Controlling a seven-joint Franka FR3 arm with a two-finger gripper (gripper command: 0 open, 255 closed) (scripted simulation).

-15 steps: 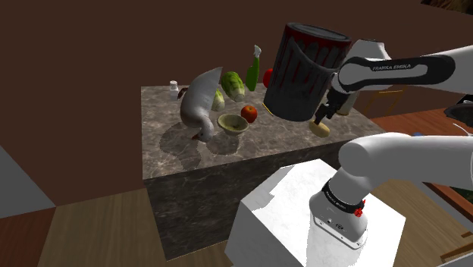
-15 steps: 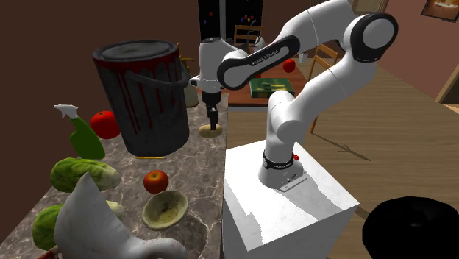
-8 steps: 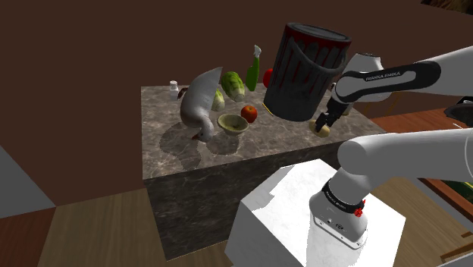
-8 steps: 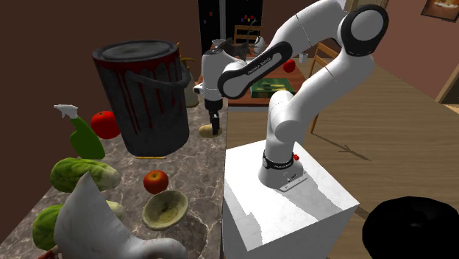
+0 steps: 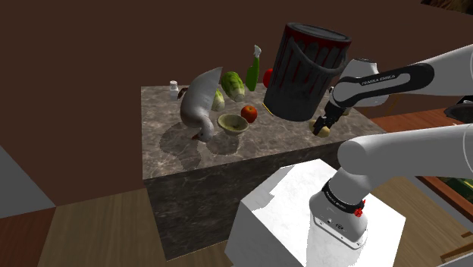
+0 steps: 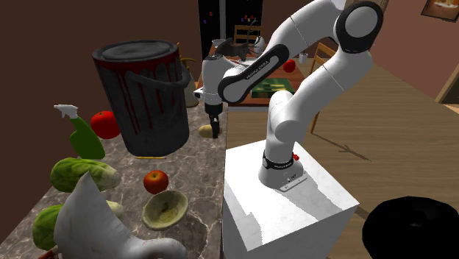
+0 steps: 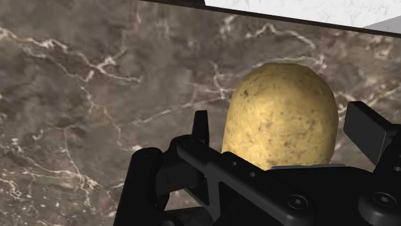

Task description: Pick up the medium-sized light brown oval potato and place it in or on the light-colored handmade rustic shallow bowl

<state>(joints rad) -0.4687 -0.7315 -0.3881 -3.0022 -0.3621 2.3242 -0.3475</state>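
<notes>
Black and two-fingered, the claw is held low over the dark marbled desk, pointing down at the light brown oval potato. Its fingers are spread wide, and the potato is framed between them; in the wrist view a thin strip of desk is seen on each side between finger and skin, so nothing is gripped. The potato is seen resting on the desk close to the edge that faces the white stand, whose top is glimpsed just past that edge. In the shoulder view the claw and potato are found beside the foot of a tall dark can streaked with red, between the can and the desk's stand-side edge. The shallow light-coloured bowl is set nearer the desk's middle, well apart from the potato, with a red tomato just beside it and a pale grey curved object on its other side. Leafy green heads and a green spray bottle are placed toward the desk's far edge. In the second exterior view the potato is shown beside the claw, and the bowl is shown empty.
</notes>
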